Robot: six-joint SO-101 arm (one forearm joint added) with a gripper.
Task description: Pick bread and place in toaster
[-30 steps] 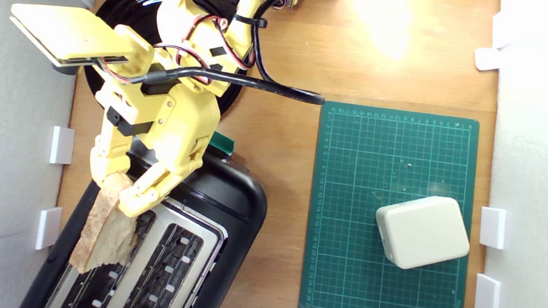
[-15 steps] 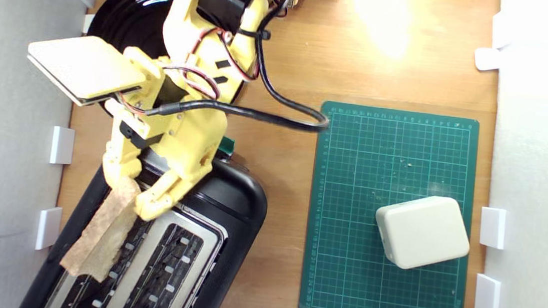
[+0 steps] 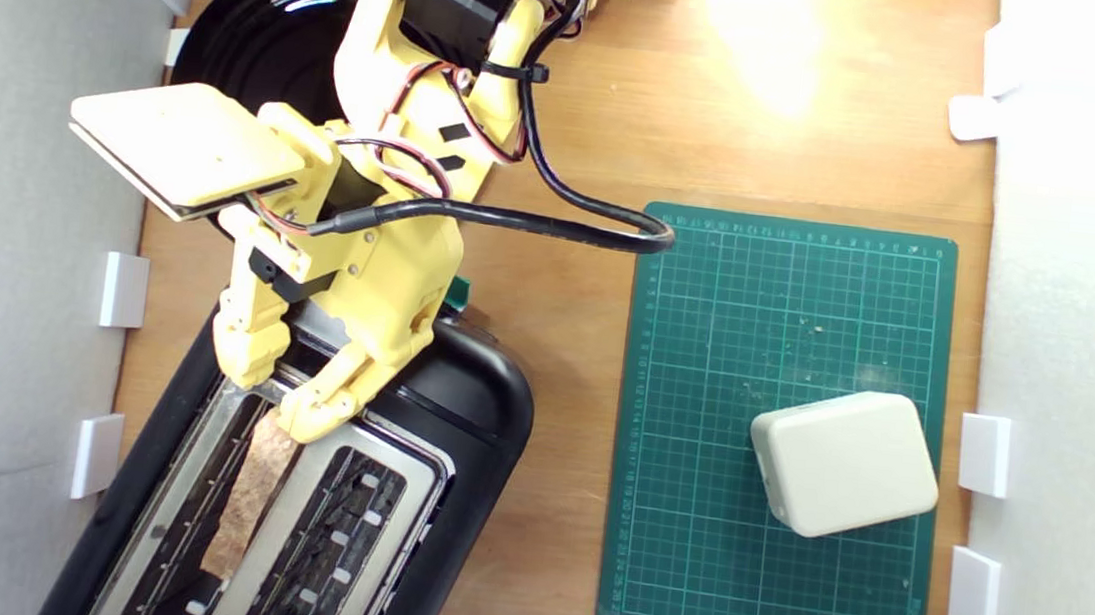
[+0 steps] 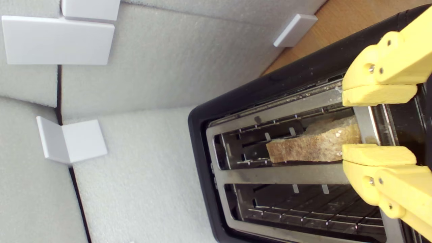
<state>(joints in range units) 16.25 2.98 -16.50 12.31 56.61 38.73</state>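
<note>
The bread (image 3: pixel 251 490) lies edge-up in the toaster's slot nearer the exterior view's left, crust upward, sunk partly below the silver top plate. The wrist view shows the same bread (image 4: pixel 314 145) resting in that slot. The black toaster (image 3: pixel 457 409) stands at the lower left of the exterior view, its green lever knob (image 3: pixel 457 289) peeking out beside the arm. My yellow gripper (image 3: pixel 283 398) hovers over the slot's near end, open, its fingertips (image 4: pixel 378 155) spread to either side of the bread's end. The other slot (image 4: pixel 303 206) is empty.
A round black plate (image 3: pixel 264 19) sits behind the arm. A green cutting mat (image 3: pixel 789 301) at the exterior view's right carries an off-white plastic box (image 3: pixel 844 464). Grey foam walls (image 3: pixel 6 296) with white brackets enclose both sides. The arm's black cable (image 3: pixel 565 229) loops toward the mat.
The bread, held tilted over the toaster's left edge a second ago, has dropped into the slot. The jaws have opened and the arm shifted slightly right.
</note>
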